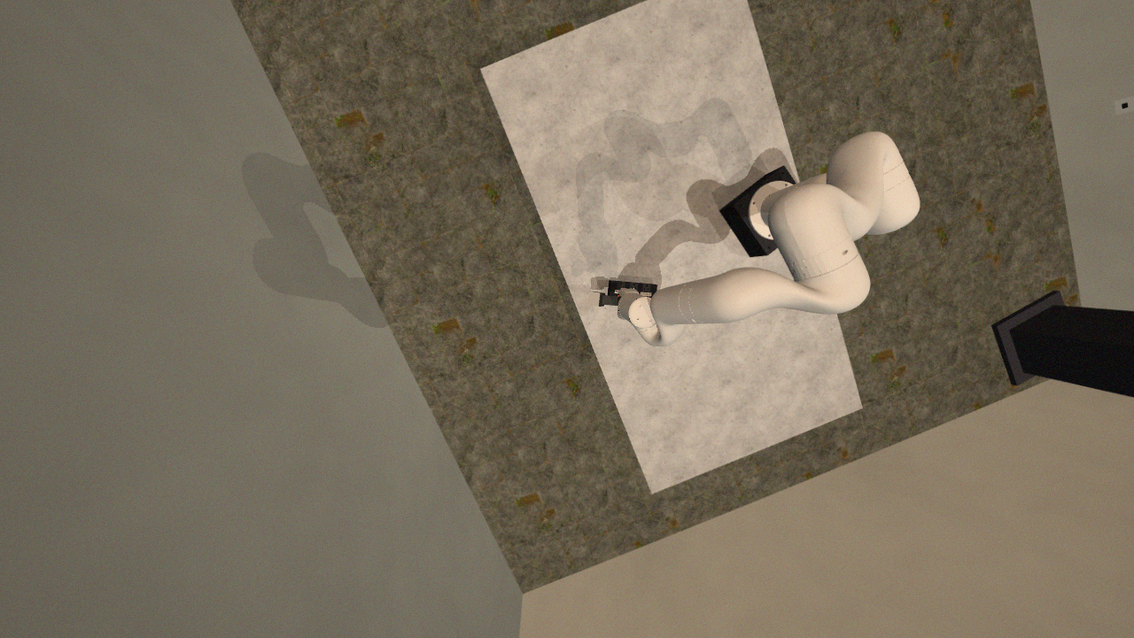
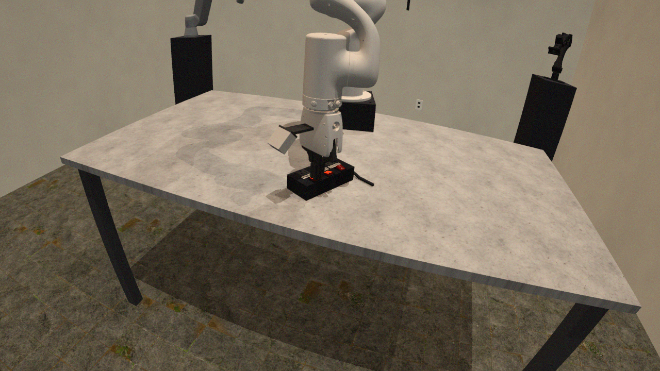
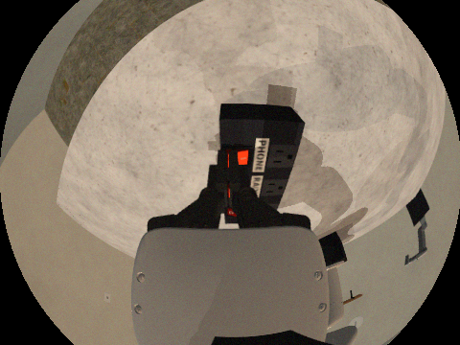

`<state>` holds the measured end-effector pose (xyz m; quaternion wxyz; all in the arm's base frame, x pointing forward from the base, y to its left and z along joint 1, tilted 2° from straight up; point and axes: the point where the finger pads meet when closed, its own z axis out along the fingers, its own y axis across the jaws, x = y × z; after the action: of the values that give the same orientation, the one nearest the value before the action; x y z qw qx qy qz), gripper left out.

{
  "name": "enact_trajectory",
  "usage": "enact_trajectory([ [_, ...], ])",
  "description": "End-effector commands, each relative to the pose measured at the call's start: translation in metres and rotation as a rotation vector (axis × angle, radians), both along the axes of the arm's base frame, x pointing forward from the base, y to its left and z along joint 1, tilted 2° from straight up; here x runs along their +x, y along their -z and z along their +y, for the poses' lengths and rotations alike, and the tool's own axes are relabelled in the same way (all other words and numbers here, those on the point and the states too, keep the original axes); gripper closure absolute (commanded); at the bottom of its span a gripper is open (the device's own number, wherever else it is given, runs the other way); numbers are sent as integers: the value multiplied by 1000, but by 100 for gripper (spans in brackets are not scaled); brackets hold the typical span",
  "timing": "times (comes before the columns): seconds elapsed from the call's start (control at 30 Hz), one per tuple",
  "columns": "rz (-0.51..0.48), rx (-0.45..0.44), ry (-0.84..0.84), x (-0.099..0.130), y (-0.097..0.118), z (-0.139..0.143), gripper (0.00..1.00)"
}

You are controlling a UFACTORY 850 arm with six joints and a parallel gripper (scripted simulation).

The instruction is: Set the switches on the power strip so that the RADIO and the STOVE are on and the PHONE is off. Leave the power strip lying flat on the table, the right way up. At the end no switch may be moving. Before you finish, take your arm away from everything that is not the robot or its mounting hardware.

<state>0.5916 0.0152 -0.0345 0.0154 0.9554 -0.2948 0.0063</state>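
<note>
Black moulded plastic forms the power strip, which lies flat and right way up on the surface, directly beneath the pincer. The pincer is held vertically with its fingers brought fully together on nothing, so that the joined tips serve as a single probe standing on or just above the row of switches. A red-lit switch is seen just ahead of the tips in the wrist view, and two more red rockers are seen beside the pincer, toward the cord end, in the exterior view. The socket labels can be read in part in the wrist view, the one beside the red-lit switch being "PHONE". The strip is judged rigid, fairly light and smooth-sided, and therefore likely to slide or tip if pushed sideways. No grasp of the body is called for; contact is best made on the raised end of a rocker, pressed straight down. Each rocker is expected to snap over stiffly, so pressure should be removed once it has seated.
</note>
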Motion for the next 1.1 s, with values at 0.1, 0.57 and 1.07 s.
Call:
enact_trajectory([
  [0.1,-2,0,0,1,1,0,100],
  [0.57,-2,0,0,1,6,0,100],
  [1.07,-2,0,0,1,7,0,100],
])
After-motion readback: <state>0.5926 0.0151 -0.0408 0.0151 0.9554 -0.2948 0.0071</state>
